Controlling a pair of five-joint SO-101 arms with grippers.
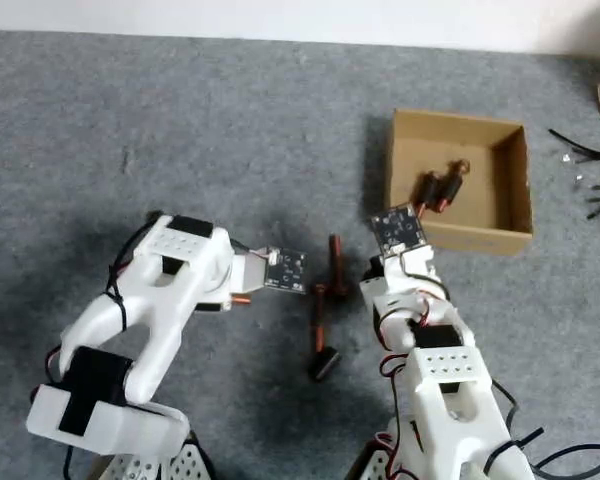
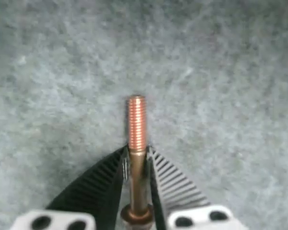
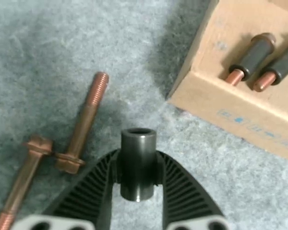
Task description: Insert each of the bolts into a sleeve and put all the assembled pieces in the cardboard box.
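High view: L gripper (image 1: 260, 290) sits left of centre over grey carpet (image 1: 180, 120), w/ a bit of copper bolt (image 1: 242, 298) showing at it; finger gap can't be told from here. R gripper (image 1: 375, 266) is just near of the box (image 1: 480, 238), which stands far right w/ 2 assembled pieces (image 1: 438, 190) inside. Btwn the grippers lie 2 loose bolts (image 1: 334, 260); a spare sleeve (image 1: 325, 364) lies nearer.

Left wrist view: fingers (image 2: 103, 184) almost closed, clamped on the bolt (image 2: 137, 127) shank. Head sits back by the gripper base, threaded end sticks out past the tips, over carpet.

Right wrist view: fingers (image 3: 180, 187) almost closed, gripping a black sleeve (image 3: 138, 143) btwn them, bore facing outward. Loose bolts (image 3: 89, 120) lie on carpet beside it. Box wall (image 3: 240, 110) is close ahead, assembled pieces (image 3: 252, 60) side by side inside.
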